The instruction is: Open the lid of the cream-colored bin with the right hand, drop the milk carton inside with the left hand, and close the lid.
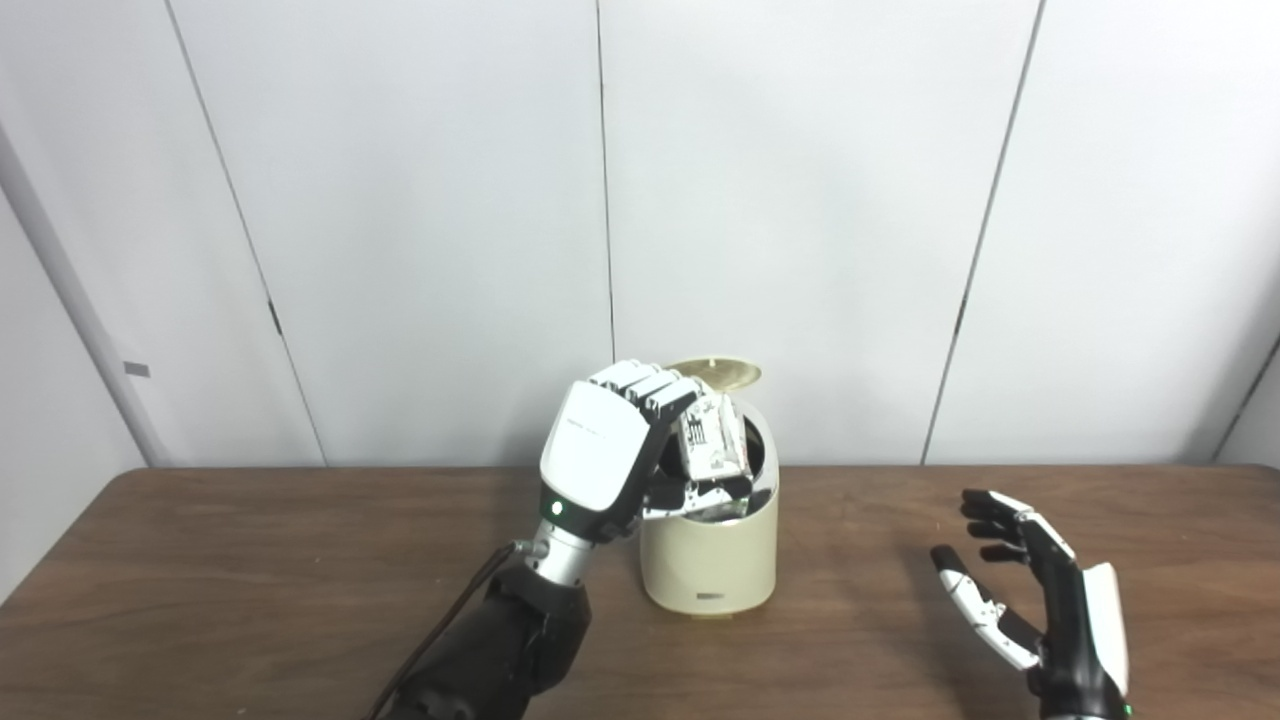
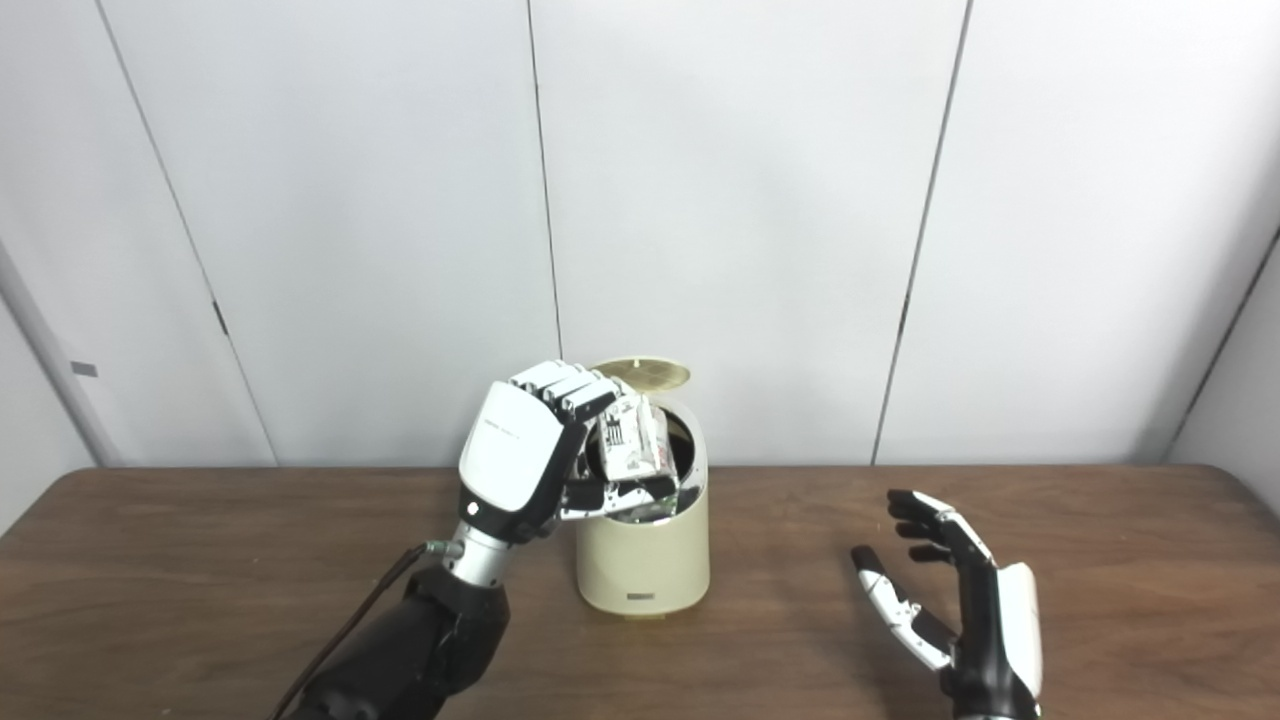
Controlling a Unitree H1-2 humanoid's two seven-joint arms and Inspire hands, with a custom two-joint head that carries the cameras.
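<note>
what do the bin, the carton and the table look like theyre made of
Bin: likely plastic, smooth matte cream wall with soft, even shading; its raised lid matches. Milk carton, held in the left hand over the opening: probably coated paperboard, white with dark print and folded edges. Table: brown wood grain, possibly laminate.

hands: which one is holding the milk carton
The left hand: its fingers are closed on the milk carton over the open bin. The right hand is open and empty.
</note>
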